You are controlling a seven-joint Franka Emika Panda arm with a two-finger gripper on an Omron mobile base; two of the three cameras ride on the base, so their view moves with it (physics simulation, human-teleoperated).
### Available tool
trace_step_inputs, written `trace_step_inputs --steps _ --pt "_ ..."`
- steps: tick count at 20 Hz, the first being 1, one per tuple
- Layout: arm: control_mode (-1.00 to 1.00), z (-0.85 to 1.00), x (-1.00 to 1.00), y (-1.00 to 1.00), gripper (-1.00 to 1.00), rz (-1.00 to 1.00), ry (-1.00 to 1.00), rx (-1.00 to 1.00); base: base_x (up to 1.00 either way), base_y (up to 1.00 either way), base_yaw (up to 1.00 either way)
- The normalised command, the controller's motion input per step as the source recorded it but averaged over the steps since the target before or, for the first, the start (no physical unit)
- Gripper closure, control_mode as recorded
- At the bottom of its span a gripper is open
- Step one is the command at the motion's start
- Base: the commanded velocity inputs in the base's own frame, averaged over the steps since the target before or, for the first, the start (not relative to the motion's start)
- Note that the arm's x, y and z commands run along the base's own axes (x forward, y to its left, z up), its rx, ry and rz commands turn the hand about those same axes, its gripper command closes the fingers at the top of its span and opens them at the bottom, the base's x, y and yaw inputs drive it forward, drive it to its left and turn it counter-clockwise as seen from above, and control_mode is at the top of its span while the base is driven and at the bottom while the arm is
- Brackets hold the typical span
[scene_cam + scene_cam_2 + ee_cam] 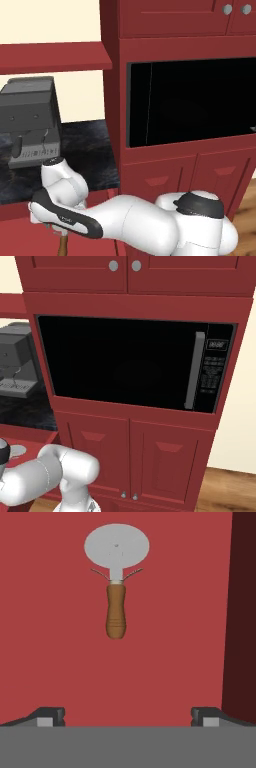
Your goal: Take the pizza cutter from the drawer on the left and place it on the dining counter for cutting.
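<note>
The pizza cutter (116, 582) lies flat on the red floor of the drawer (60, 662), apart from its dark wall; it looks light and rigid, so I'd pinch the ridged wooden handle, not the thin slick wheel. My hand (128, 716) hangs above it, spread wide and empty. In the left base view my own arm hides most of the drawer, and the dining counter is out of frame.
</note>
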Motion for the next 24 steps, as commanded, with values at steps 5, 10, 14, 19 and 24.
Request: trace_step_inputs --steps 5,10,14,19,24 --pt "-1.0 -0.42 0.06 0.0 -1.0 0.0 0.0 0.0 0.0 0.0 0.0" --pt "-1.0 -0.27 0.03 0.0 -1.0 0.0 0.0 0.0 0.0 0.0 0.0" --pt "-1.0 -0.26 0.05 0.0 -1.0 0.0 0.0 0.0 0.0 0.0 0.0" --pt "-1.0 -0.25 0.07 0.02 -1.0 0.0 0.0 0.0 0.0 0.0 0.0" --pt "-1.0 -0.2 0.16 0.17 -1.0 0.0 0.0 0.0 0.0 0.0 0.0"
